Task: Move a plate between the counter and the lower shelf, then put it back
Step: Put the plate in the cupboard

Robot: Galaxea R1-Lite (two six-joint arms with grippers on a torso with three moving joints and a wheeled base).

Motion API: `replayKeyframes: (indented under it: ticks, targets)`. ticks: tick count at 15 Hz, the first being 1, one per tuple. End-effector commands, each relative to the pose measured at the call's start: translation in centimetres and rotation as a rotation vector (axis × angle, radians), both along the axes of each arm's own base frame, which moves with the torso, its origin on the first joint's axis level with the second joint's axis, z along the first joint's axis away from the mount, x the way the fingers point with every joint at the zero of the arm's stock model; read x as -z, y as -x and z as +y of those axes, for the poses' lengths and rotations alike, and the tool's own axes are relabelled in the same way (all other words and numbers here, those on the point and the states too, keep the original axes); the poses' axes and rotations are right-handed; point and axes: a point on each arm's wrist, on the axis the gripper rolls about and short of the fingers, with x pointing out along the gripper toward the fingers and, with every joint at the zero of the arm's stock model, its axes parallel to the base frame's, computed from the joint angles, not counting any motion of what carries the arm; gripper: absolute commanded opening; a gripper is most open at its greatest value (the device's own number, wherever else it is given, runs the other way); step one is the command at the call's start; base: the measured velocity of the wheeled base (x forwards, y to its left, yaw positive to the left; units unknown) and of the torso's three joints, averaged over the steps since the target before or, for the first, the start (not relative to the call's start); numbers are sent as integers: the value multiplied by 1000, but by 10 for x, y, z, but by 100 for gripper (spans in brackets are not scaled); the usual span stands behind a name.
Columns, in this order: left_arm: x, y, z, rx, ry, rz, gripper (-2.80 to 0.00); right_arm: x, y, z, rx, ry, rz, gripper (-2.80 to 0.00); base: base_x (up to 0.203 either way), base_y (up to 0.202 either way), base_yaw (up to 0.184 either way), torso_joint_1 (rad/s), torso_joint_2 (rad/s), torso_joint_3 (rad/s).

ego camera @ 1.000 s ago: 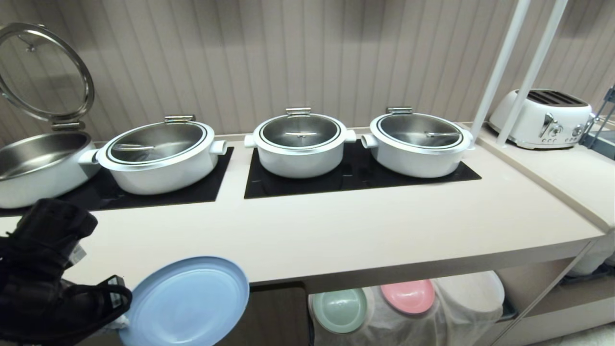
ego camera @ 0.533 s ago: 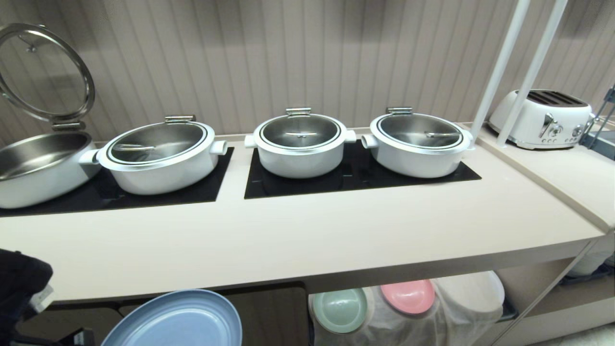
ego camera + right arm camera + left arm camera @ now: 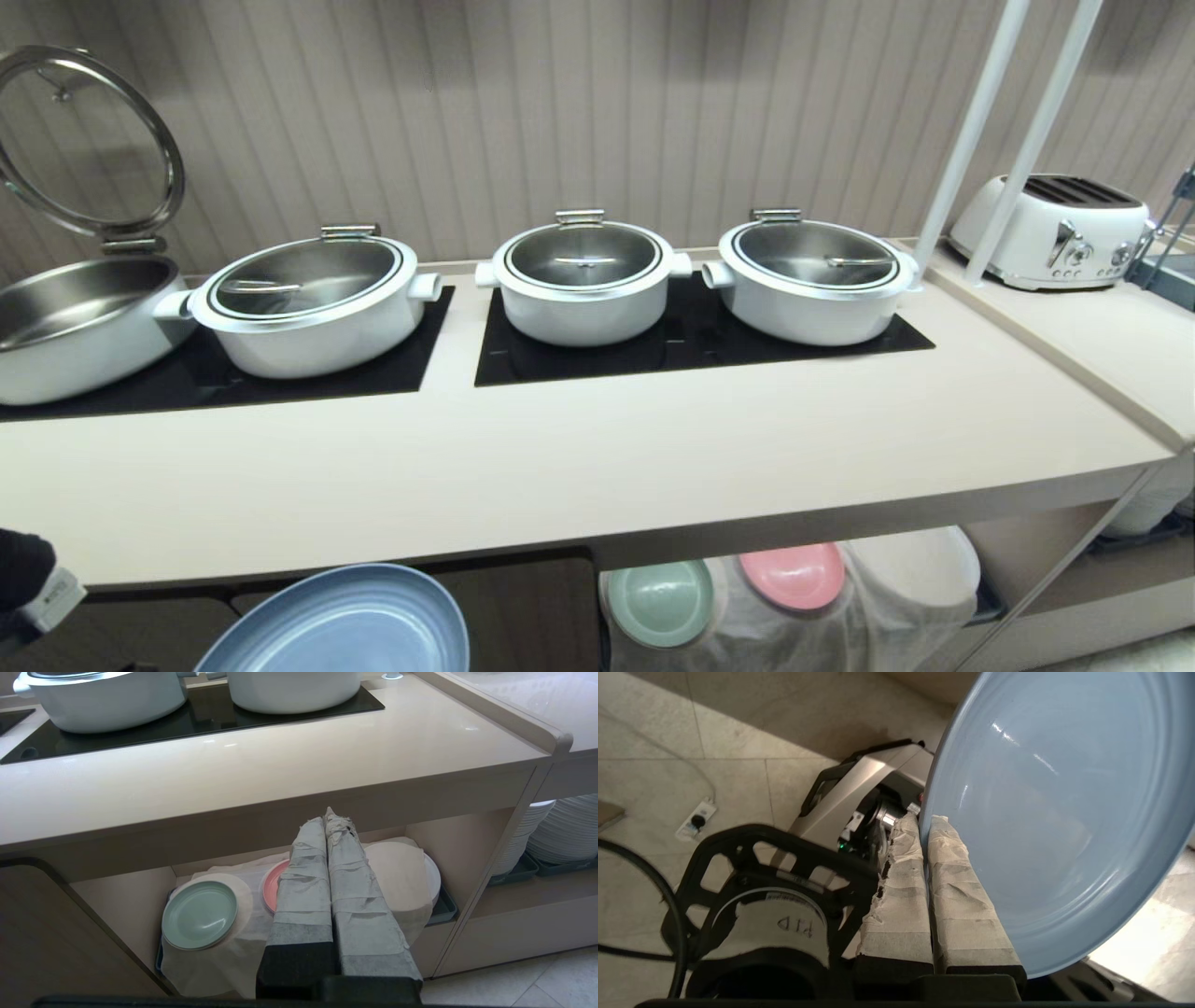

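Soft, even light is cast from above; small glints are seen on the plate (image 3: 1059, 812) and tabletop (image 3: 261, 765), and straight edges are bowed by wide-angle distortion

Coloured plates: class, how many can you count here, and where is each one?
3. The light-blue plate is held by the left gripper below the counter edge; the pale green plate and pink plate lie on the lower shelf. Others may be hidden.

mirrored letters resembling "R1D", on a white label on the robot's base (image 3: 784, 924)
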Motion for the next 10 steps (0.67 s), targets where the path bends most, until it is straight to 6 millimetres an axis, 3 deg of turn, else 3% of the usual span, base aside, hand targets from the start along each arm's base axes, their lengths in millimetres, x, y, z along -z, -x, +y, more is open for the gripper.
replayKeyframes:
  ticks: [1, 10]
  targets:
    - [1, 8, -1, 12, 3, 6, -280, 0, 0, 0, -1, -1, -1, -280, 0, 0, 0, 0, 0, 0]
    - [4, 14, 0, 15, 2, 3, -280, 0, 0, 0, 0, -1, 0, -280, 0, 0, 0, 0, 0, 0]
